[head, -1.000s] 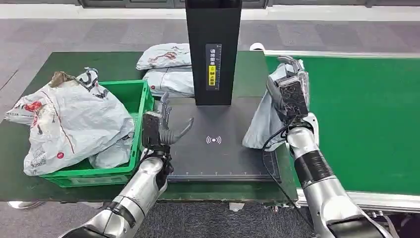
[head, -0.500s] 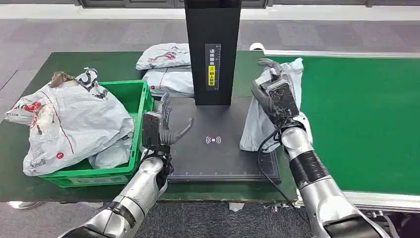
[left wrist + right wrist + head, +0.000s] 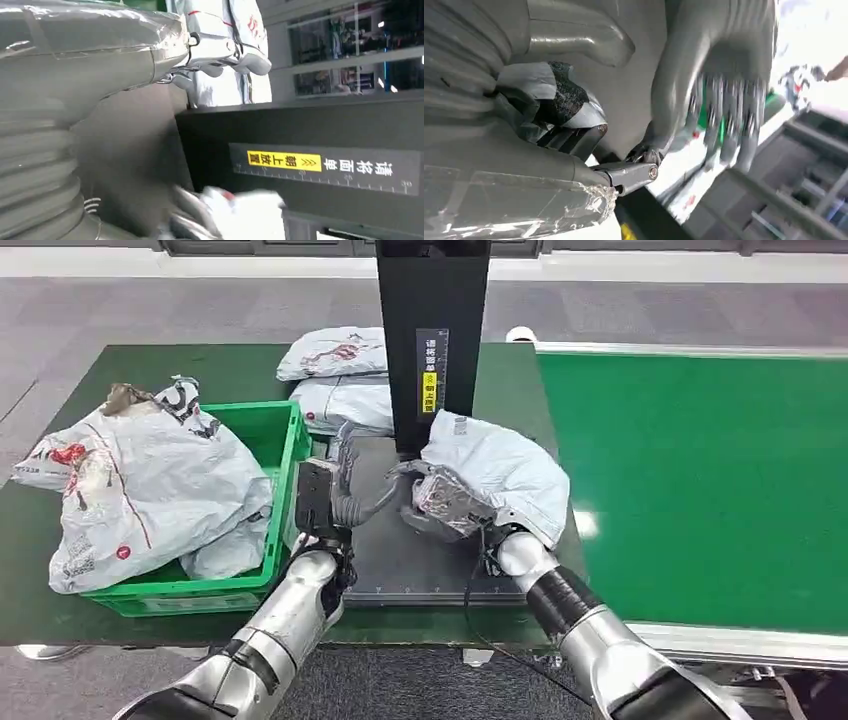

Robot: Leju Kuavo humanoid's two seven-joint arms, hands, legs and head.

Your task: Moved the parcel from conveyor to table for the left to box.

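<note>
A grey-white plastic parcel (image 3: 497, 468) hangs low over the black scanner platform (image 3: 400, 565), just in front of the black post (image 3: 432, 340). My right hand (image 3: 440, 502) grips it from the near side, and the bag lies behind and to the right of the hand. My left hand (image 3: 335, 495) is open at the platform's left edge, fingers pointing to the back and thumb toward the parcel, a short gap away. In the left wrist view the left hand's fingers (image 3: 225, 50) are spread with nothing in them, and the blurred parcel (image 3: 245, 210) shows below the post's yellow label.
A green crate (image 3: 285, 445) heaped with large grey bags (image 3: 150, 480) stands at the left. Two more parcels (image 3: 335, 375) lie behind the platform, left of the post. The green conveyor belt (image 3: 700, 470) runs along the right side.
My right arm has swung the parcel left, off the conveyor's edge and down over the scanner platform, close to my left hand. The left hand has stayed where it was.
</note>
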